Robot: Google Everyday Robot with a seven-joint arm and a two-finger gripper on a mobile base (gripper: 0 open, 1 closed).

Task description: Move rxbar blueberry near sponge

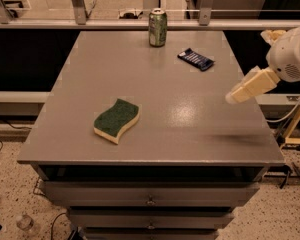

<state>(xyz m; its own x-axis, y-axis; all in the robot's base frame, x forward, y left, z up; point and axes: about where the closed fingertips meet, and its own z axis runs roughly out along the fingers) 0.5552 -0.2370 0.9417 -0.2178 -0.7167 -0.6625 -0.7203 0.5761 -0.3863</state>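
The rxbar blueberry [196, 59], a small flat dark-blue bar, lies at the back right of the grey table [155, 109]. The sponge [117, 120], wavy with a dark green top and pale yellow body, lies left of the middle toward the front. My gripper [233, 96] hangs over the table's right edge on a white arm, in front of and to the right of the bar, well apart from both things and holding nothing that shows.
A green soda can [158, 27] stands at the back middle, left of the bar. Drawers [150, 199] run under the table's front edge. A rail [140, 24] runs behind the table. A wooden stand [297, 129] is at the right.
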